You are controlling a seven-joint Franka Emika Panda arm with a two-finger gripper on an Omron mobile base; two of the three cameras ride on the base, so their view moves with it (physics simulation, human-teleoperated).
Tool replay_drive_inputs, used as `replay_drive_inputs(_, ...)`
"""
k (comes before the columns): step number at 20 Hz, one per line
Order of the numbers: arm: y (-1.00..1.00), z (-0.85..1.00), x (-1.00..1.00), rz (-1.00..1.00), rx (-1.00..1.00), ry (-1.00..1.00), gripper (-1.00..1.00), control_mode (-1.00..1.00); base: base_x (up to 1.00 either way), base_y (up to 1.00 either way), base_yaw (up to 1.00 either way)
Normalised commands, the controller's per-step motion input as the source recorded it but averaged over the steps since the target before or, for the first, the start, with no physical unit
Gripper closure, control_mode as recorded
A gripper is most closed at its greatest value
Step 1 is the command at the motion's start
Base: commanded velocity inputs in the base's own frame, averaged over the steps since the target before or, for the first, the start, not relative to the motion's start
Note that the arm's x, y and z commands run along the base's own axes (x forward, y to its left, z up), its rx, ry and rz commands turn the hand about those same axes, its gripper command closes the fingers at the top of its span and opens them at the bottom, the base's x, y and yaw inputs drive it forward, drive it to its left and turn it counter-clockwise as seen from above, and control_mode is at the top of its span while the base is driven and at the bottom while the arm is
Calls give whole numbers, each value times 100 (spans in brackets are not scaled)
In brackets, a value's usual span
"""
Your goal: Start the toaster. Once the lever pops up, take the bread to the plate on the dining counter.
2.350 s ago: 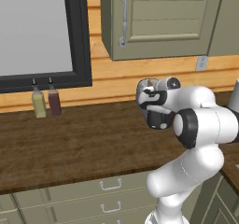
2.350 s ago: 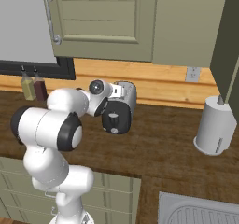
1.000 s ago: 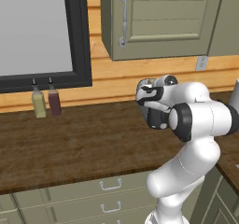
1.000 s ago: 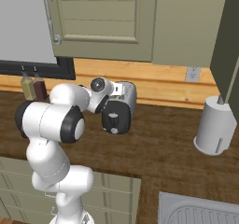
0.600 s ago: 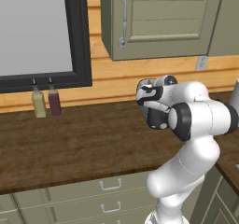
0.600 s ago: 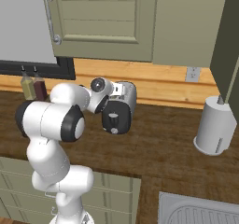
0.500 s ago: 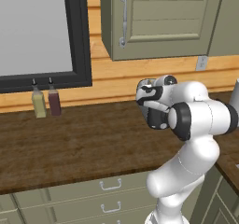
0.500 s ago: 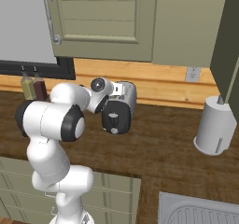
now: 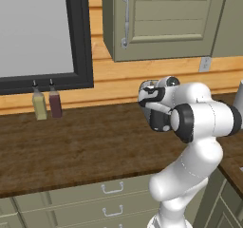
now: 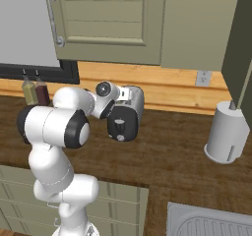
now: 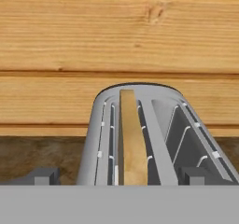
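Observation:
The toaster (image 10: 127, 113) is a small silver box with a black knobbed end panel, standing on the wood counter against the plank wall. In the hand view I look along the toaster's top (image 11: 158, 139) with its two slots. The bread (image 11: 133, 143), a tan slice on edge, stands in the left slot. My gripper (image 11: 120, 177) hovers just over the toaster's near end, open, with one dark fingertip (image 11: 44, 175) at each side and nothing between them. My hand (image 10: 106, 93) sits at the toaster's upper left. The plate and the dining counter are out of view.
A grey cylinder (image 10: 226, 134) stands on the counter to the right, below a wall outlet (image 10: 202, 77). Two small bottles (image 9: 47, 103) stand under the dark window frame at the left. Wall cabinets (image 9: 156, 23) hang overhead. A sink (image 10: 211, 222) lies at the lower right.
The arm's elbow has swung slightly since the oldest frames. Over the last second nothing has visibly moved.

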Motion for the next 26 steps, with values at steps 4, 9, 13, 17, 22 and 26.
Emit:
replay_drive_inputs(4,0,0,0,0,0,0,-100,-100,0,0,0)
replay_drive_inputs(9,0,0,0,0,0,0,100,-100,0,0,0)
replay_drive_inputs(13,0,0,0,0,0,0,100,-100,0,0,0)
replay_drive_inputs(17,0,0,0,0,0,0,100,-100,0,0,0)
replay_drive_inputs(22,0,0,0,0,0,0,100,-100,0,0,0)
replay_drive_inputs(26,0,0,0,0,0,0,100,-100,0,0,0)
